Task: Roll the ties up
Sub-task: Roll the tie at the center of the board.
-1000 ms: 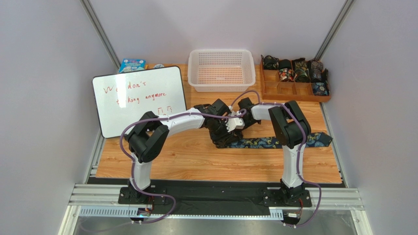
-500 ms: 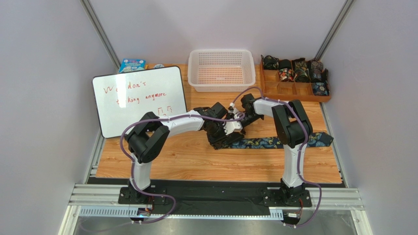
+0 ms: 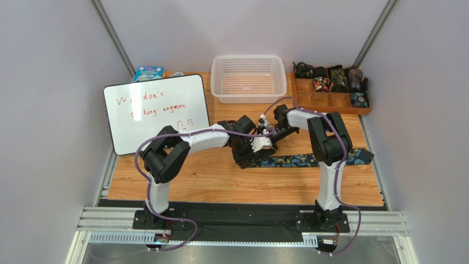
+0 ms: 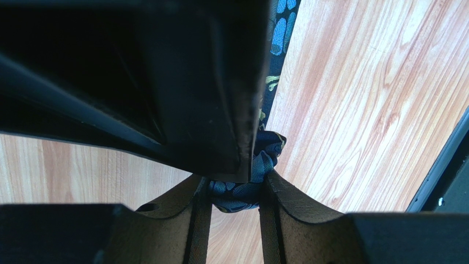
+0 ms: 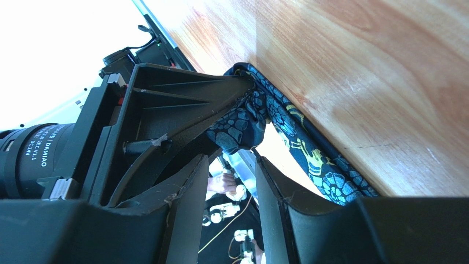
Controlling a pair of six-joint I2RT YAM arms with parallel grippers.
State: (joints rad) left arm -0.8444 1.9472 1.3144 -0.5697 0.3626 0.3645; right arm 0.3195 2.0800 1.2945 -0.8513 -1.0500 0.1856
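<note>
Whiteboard (image 3: pixel 157 113): left of the basket (image 3: pixel 220 97); red marker reads "don't" and "king anymore", and the starts of both lines are lost in glare.
Motor label (image 5: pixel 41 148): "DAMIAO" on the left arm's housing; the smaller print is perhaps "DC24V".
Blue packet (image 3: pixel 148 72): left of the basket, print too small to read.
Tie (image 3: pixel 308 160): black with blue and yellow paisley, flat on the desk (image 3: pixel 220 184) in front of the basket, its left end bunched.
Left pincer (image 4: pixel 235 191): narrow, clamping the bunched end.
Right pincer (image 5: pixel 228 184): fingers slightly apart, nothing between them, the bunch just past the tips.
Rolled ties (image 3: pixel 336 80): in a wooden tray (image 3: pixel 330 109) right of the basket, patterns indistinct.
</note>
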